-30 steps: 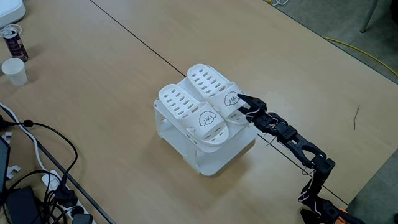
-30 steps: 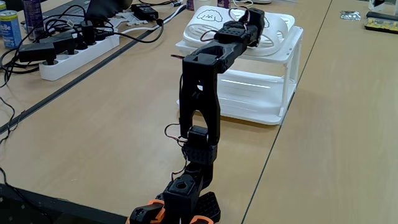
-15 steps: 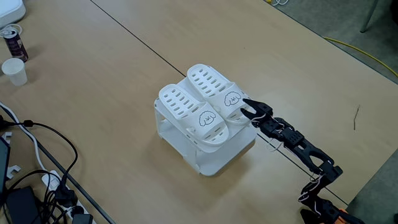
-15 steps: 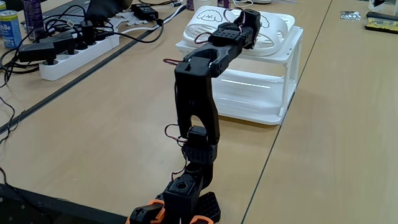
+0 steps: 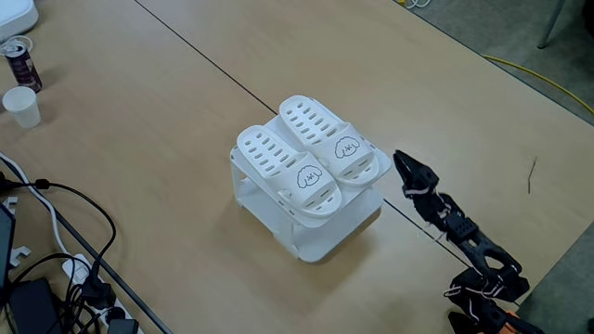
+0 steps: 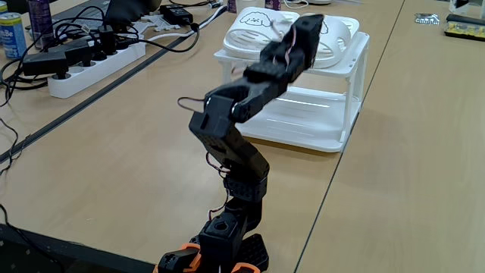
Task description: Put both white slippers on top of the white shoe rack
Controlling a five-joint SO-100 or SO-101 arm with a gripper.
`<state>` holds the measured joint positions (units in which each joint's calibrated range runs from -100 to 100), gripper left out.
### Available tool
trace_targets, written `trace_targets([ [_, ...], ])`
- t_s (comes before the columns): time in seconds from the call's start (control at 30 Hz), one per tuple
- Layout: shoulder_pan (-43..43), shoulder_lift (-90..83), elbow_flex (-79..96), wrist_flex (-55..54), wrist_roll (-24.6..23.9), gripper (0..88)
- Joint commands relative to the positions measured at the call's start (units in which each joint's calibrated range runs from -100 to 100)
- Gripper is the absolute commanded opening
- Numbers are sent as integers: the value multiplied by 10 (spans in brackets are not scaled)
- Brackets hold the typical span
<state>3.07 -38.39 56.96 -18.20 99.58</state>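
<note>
While white slippers (image 5: 306, 158) top the rack (image 5: 316, 232), the hand (image 5: 401, 160) hangs empty, grip unclear.

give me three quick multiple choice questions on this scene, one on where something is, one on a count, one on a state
1. Where are the slippers?
A. on the table beside the rack
B. on top of the rack
C. on the rack's lower shelf

2. How many slippers sit on the rack?
A. one
B. two
C. three

3. What is the gripper holding?
A. nothing
B. a slipper
C. the paper cup

Answers: 1 B, both lie side by side on the top shelf. 2 B, two puppy-face straps show. 3 A, it hangs apart from the rack with nothing in its jaws.
</note>
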Motion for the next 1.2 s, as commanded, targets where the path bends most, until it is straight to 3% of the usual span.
trace_targets([
  [0.0, 6, -59, 134, -246, 4, 7],
  [0.1, 1, -91, 213, -356, 4, 7],
  [0.23, 1, -183, 297, -419, 4, 7],
  [0.4, 5, -382, 430, -457, 4, 7],
  [0.63, 0, -594, 429, -449, 4, 7],
  [0.7, -1, -615, 429, -463, 4, 7],
  [1.03, -3, -606, 428, -808, 4, 7],
  [1.17, -19, -607, 428, -815, 4, 7],
])
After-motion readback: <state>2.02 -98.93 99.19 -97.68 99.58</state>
